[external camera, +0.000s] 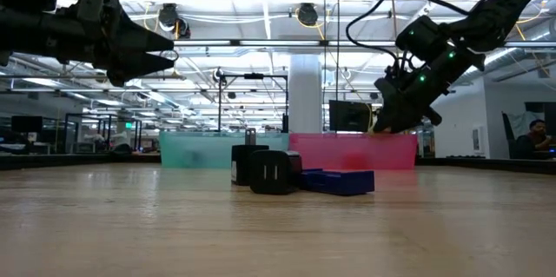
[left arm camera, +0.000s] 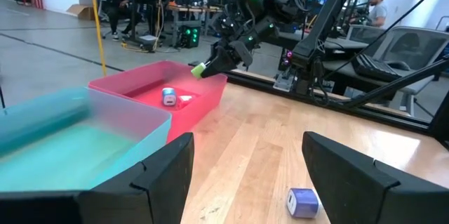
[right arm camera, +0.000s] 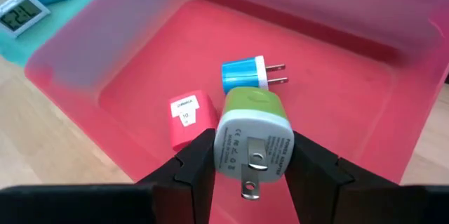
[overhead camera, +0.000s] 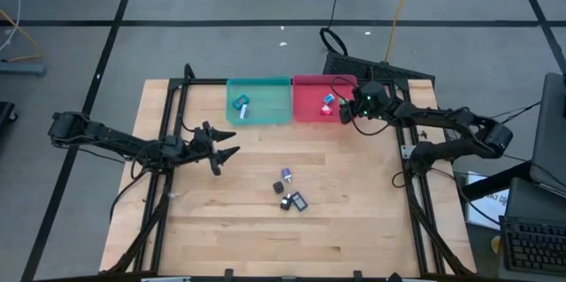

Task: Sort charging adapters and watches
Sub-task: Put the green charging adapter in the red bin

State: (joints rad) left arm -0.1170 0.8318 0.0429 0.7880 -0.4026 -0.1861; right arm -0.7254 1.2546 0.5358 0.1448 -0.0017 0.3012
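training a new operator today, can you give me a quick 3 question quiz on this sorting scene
1. True or false: the right gripper is shut on a green adapter above the red tray.
2. How many adapters already lie inside the red tray? A) none B) two C) four
3. Fill in: the left gripper hovers open over the table, and two watches lie in the ____ tray.

Key:
1. True.
2. B: a blue adapter and a pink adapter.
3. Teal.
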